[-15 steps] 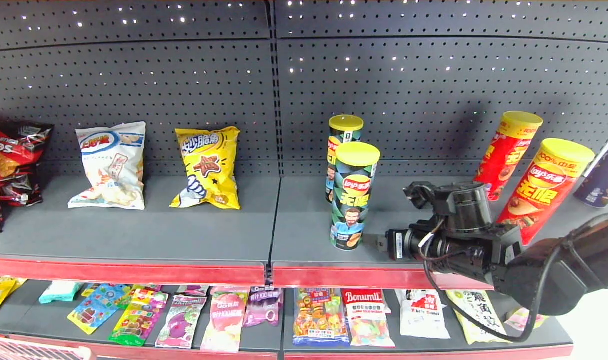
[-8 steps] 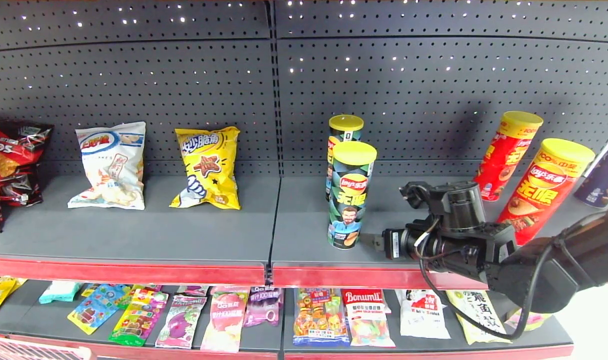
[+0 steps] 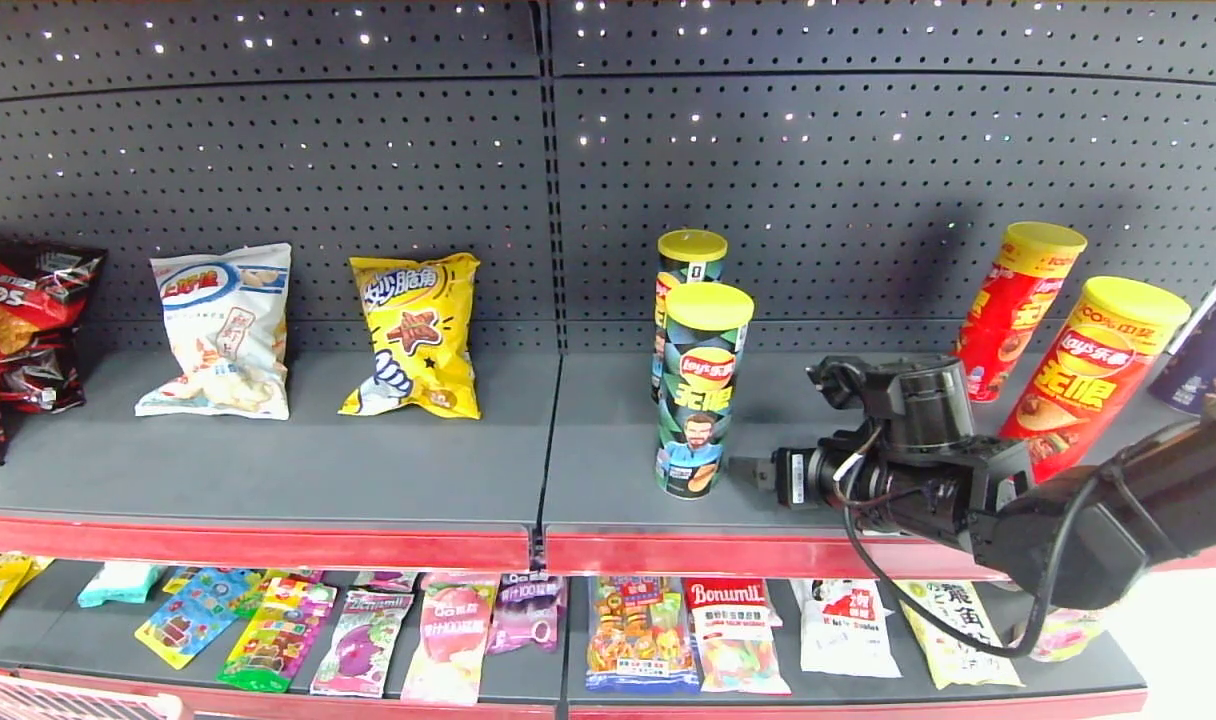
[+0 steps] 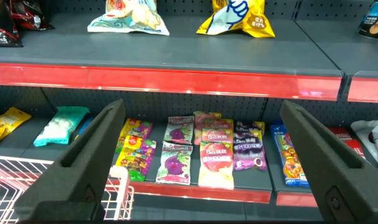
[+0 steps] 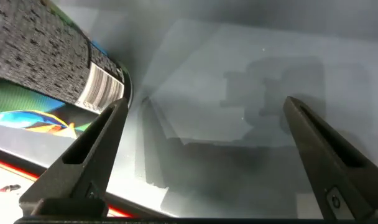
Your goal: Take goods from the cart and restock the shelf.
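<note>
A green chips can with a yellow lid stands upright near the front of the grey shelf, a matching can right behind it. My right gripper sits low on the shelf just right of the front can's base. In the right wrist view that gripper is open, the can lies just beside one finger, and nothing is between the fingers. My left gripper hangs open and empty before the lower shelf, above the cart's pink wire corner.
Two red cans lean at the right, close behind my right arm. A white bag, a yellow bag and dark bags stand to the left. Flat snack packs fill the lower shelf.
The front green can has shifted slightly left. My right arm has moved a little, with its fingertips edging back to the right of the can.
</note>
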Motion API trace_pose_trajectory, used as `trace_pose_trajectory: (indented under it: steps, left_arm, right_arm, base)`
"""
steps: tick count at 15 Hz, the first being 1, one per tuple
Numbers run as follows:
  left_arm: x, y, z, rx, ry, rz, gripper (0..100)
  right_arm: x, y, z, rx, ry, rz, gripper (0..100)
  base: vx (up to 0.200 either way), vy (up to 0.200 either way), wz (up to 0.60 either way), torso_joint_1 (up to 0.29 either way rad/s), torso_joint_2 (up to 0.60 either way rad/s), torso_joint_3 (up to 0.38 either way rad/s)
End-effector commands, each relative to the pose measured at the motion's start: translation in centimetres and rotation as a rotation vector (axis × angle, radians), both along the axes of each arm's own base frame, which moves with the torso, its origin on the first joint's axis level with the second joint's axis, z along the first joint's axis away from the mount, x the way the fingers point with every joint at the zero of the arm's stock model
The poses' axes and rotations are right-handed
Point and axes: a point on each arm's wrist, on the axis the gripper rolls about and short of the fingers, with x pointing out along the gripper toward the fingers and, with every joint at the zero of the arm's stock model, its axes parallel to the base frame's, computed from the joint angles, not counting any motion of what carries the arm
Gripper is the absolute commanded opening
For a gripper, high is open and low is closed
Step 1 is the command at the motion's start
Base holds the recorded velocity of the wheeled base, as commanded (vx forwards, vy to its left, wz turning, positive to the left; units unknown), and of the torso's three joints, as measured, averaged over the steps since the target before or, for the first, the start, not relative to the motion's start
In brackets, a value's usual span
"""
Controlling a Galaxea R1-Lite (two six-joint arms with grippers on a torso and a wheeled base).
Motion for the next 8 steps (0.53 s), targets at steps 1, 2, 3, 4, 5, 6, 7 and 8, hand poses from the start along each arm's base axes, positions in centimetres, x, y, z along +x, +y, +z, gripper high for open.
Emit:
trace_pose_trajectory:
  steps: [1, 2, 3, 4, 5, 6, 7, 8]
  left_arm:
    - [0.01, 0.0, 0.0, -0.001, 0.001, 0.001, 100]
    - [0.02, 0.0, -0.04, 0.001, 0.003, 0.001, 100]
    - [0.01, 0.0, 0.0, -0.001, 0.001, 0.001, 100]
    - [0.01, 0.0, 0.0, -0.001, 0.001, 0.001, 100]
    - [0.01, 0.0, 0.0, -0.001, 0.001, 0.001, 100]
    - [0.01, 0.0, 0.0, -0.001, 0.001, 0.001, 100]
    - [0.01, 0.0, 0.0, -0.001, 0.001, 0.001, 100]
    - [0.01, 0.0, 0.0, -0.001, 0.001, 0.001, 100]
  right_arm:
    - [0.11, 0.04, 0.02, 0.001, -0.002, 0.0, 100]
    - [0.24, 0.1, 0.05, 0.002, -0.005, -0.002, 100]
    - [0.33, 0.14, -0.03, 0.002, -0.004, 0.0, 100]
    - [0.39, 0.17, 0.05, 0.003, -0.008, -0.002, 100]
    - [0.41, 0.18, 0.07, 0.003, -0.008, -0.002, 100]
    - [0.43, 0.3, 0.09, 0.004, -0.01, 0.001, 100]
    - [0.46, 0.37, 0.16, 0.005, -0.012, 0.003, 100]
    - [0.47, 0.43, 0.21, 0.007, -0.015, 0.004, 100]
  base:
    - [0.0, 0.0, 0.0, 0.0, 0.0, 0.0]
    - [0.0, 0.0, 0.0, 0.0, 0.0, 0.0]
    - [0.0, 0.0, 0.0, 0.0, 0.0, 0.0]
    - [0.0, 0.0, 0.0, 0.0, 0.0, 0.0]
    - [0.0, 0.0, 0.0, 0.0, 0.0, 0.0]
    - [0.0, 0.0, 0.0, 0.0, 0.0, 0.0]
    - [0.0, 0.0, 0.0, 0.0, 0.0, 0.0]
    - [0.0, 0.0, 0.0, 0.0, 0.0, 0.0]
